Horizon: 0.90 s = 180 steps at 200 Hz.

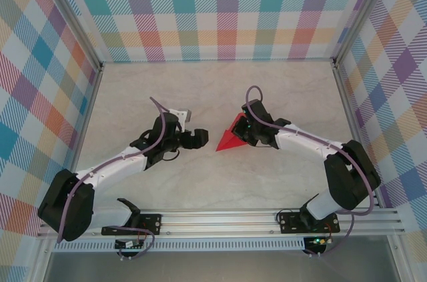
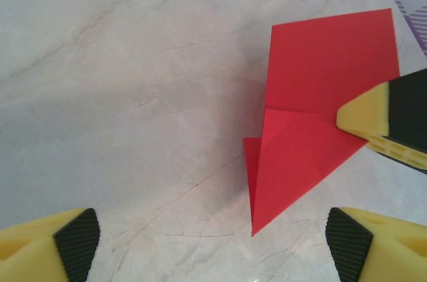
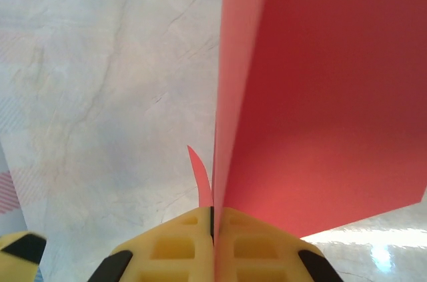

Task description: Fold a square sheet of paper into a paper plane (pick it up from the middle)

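Observation:
The red sheet of paper point(image 1: 229, 138) is folded into a pointed shape, its tip towards the left arm, and is held up above the table. My right gripper point(image 1: 248, 129) is shut on its rear part. In the right wrist view the folded layers of the paper point(image 3: 320, 95) rise straight out from between the closed yellow fingers of the right gripper point(image 3: 213, 219). My left gripper point(image 1: 197, 139) is open just left of the tip and touches nothing. In the left wrist view the paper point(image 2: 313, 115) lies ahead to the right, beyond the open left gripper point(image 2: 213, 242), with a right fingertip point(image 2: 370, 119) against it.
The marble-patterned tabletop point(image 1: 200, 89) is walled by checked panels at the back and sides. An aluminium rail point(image 1: 220, 219) carrying both arm bases runs along the near edge.

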Available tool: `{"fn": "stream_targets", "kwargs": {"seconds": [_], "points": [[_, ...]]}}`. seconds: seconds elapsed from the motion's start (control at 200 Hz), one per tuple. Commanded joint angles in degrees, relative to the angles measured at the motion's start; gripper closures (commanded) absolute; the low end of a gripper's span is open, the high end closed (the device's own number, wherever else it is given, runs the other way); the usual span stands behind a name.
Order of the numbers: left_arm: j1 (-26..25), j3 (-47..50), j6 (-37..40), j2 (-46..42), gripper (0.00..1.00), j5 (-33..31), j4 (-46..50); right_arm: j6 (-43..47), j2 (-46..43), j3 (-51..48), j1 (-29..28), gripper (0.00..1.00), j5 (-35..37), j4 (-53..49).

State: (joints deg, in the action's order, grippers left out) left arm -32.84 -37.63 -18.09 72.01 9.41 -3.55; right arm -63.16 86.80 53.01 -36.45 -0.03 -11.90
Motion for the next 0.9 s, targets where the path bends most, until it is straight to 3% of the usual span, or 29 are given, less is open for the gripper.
{"fn": "stream_targets", "kwargs": {"seconds": [0.0, 0.2, 0.55, 0.895], "points": [[-2.2, 0.4, 9.0, 1.4, 0.18, 1.3, -6.2, -7.3, 0.9, -0.4, -0.5, 0.96, 1.5, 0.5], [-5.0, 2.2, 16.3, 4.8, 0.2, -0.8, -14.4, -13.4, 5.0, 0.5, -1.1, 0.95, 0.0, 3.8], [-8.1, 4.9, 23.5, 14.6, 0.28, 4.7, -27.9, -19.1, 7.6, -0.2, -1.1, 0.95, -2.6, 4.3], [-11.2, 3.0, 25.4, 24.2, 0.44, 0.6, -35.1, -19.8, 7.3, -1.0, -1.1, 0.94, -3.8, 4.0]]}}
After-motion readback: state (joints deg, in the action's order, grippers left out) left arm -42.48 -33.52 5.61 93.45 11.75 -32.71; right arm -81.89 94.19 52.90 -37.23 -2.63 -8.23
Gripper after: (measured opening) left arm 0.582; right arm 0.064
